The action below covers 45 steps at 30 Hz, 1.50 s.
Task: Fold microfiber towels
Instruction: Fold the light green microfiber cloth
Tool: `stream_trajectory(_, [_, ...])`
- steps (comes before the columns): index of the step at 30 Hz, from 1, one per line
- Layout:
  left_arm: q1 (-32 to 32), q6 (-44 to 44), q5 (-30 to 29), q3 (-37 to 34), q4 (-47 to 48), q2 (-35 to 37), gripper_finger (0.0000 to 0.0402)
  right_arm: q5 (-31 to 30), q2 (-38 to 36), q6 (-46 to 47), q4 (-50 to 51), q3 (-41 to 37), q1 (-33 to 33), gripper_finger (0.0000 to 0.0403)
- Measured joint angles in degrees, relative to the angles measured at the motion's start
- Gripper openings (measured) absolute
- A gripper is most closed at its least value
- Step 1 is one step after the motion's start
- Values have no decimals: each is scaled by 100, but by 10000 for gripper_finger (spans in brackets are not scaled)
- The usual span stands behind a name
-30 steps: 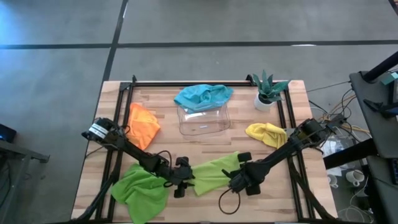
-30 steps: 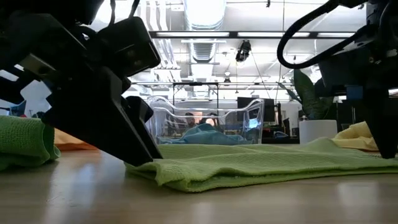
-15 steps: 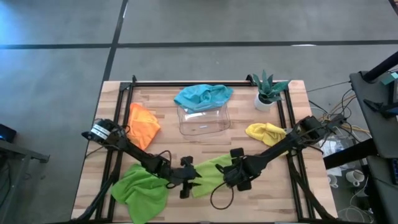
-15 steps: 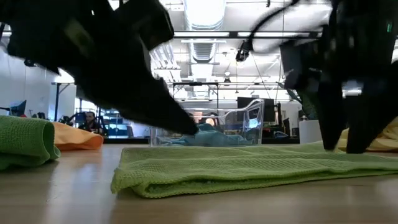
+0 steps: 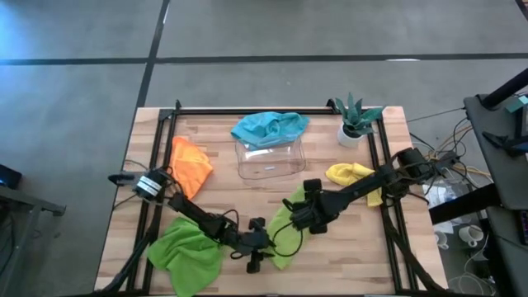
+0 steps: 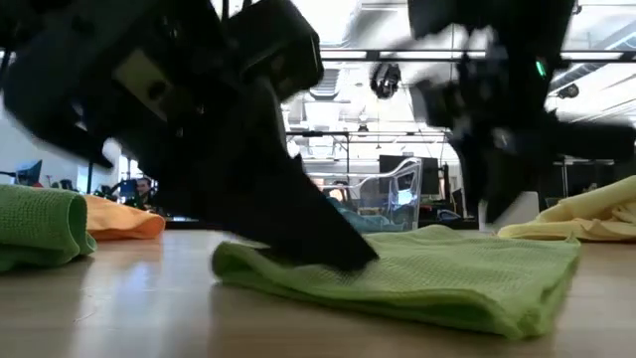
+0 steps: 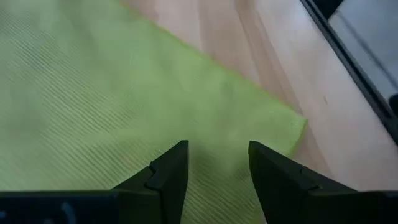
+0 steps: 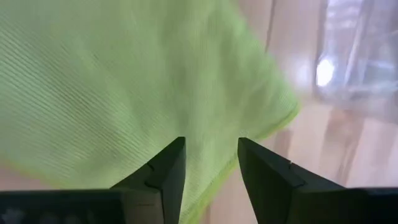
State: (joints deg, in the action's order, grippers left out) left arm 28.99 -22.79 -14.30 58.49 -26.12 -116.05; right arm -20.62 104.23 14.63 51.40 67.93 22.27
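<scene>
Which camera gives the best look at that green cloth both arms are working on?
The high view: it shows most of the green cloth and both arms reaching it. The low view shows its top and folded front edge, partly hidden. Each wrist view shows just a patch of it with one corner.

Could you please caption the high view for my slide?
Both grippers, left and right, work the lime green towel.

— What lies around the pale wooden slatted table (image 5: 223, 186)?
— A grey concrete floor (image 5: 74, 99) crossed by dark seams; a dark desk (image 5: 503, 140) beyond the right edge, cables trailing beside it.
— And behind?
— An open hall; white ceiling ducts (image 6: 343, 80); bright strip lights (image 6: 338, 18) overhead.
</scene>
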Motion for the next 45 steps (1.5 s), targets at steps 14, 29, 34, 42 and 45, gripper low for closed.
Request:
stream_trajectory(14, [-128,-511,-2039,-71,1313,148,152,873,-189,745,-1724,-776,373,136])
stream_trajectory(29, [451,-89,-2107,466,1561,487,152,352,-321,-42,-936,-237,-429,139])
stream_trajectory(34, [451,-129,-2530,335,1850,825,152,-5,-605,289,-1041,-344,-736,172])
stream_trajectory(42, [582,-226,-2534,307,1968,948,152,-462,-1317,1077,-1886,-1706,-792,212])
stream_trajectory(45, [571,-186,-2525,297,1993,948,152,-450,-1738,1217,-2965,-2410,-741,215])
